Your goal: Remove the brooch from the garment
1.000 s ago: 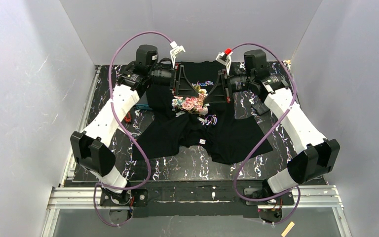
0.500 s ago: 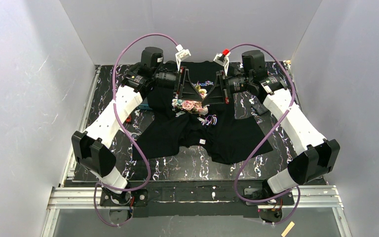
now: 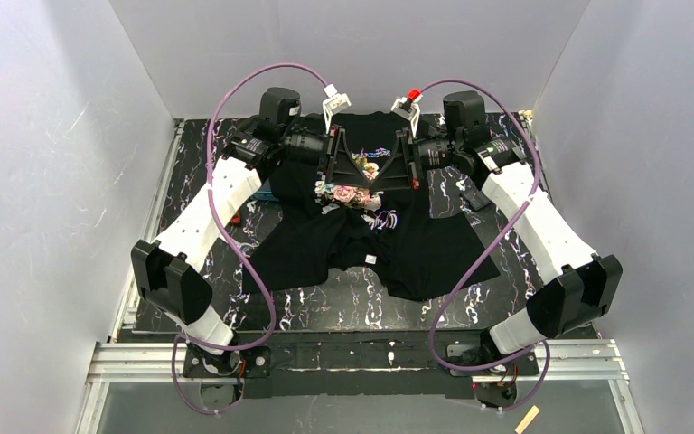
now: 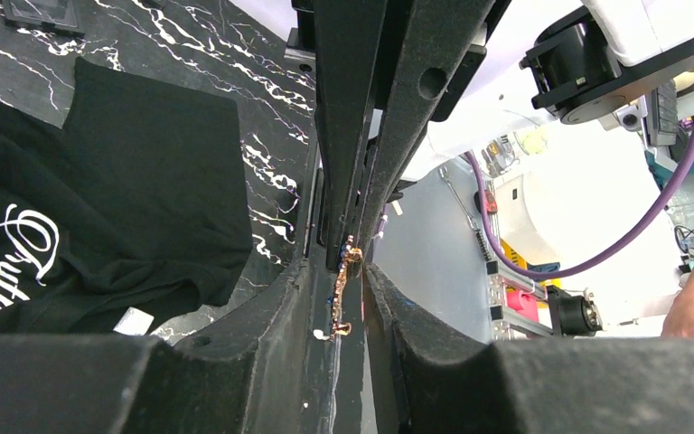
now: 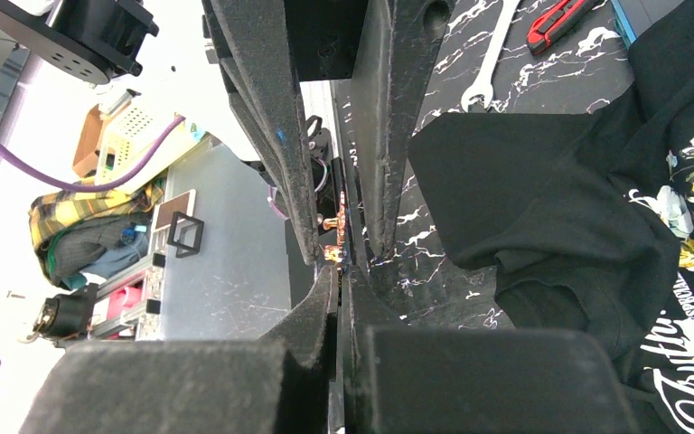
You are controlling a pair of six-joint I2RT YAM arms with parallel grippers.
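Note:
The black T-shirt (image 3: 416,244) with its pink rose print lies crumpled on the marbled table; it also shows in the left wrist view (image 4: 145,163) and the right wrist view (image 5: 578,208). Both grippers meet tip to tip above the print. My right gripper (image 5: 339,264) is shut on one end of the thin gold brooch (image 5: 334,237) and holds it clear of the cloth. My left gripper (image 4: 342,271) is open, and the brooch (image 4: 343,298) hangs in the gap between its fingers (image 4: 280,307). In the top view the left gripper (image 3: 366,177) and the right gripper (image 3: 376,180) hide the brooch.
A wrench (image 5: 488,63) and a red-handled tool (image 5: 560,20) lie on the table left of the shirt. A blue object (image 3: 260,190) sits under the left arm and a dark item (image 3: 474,201) by the right arm. Grey walls close in three sides.
My left gripper has moved right toward the right gripper, and its open fingers now sit around the brooch. The right gripper has shifted slightly left.

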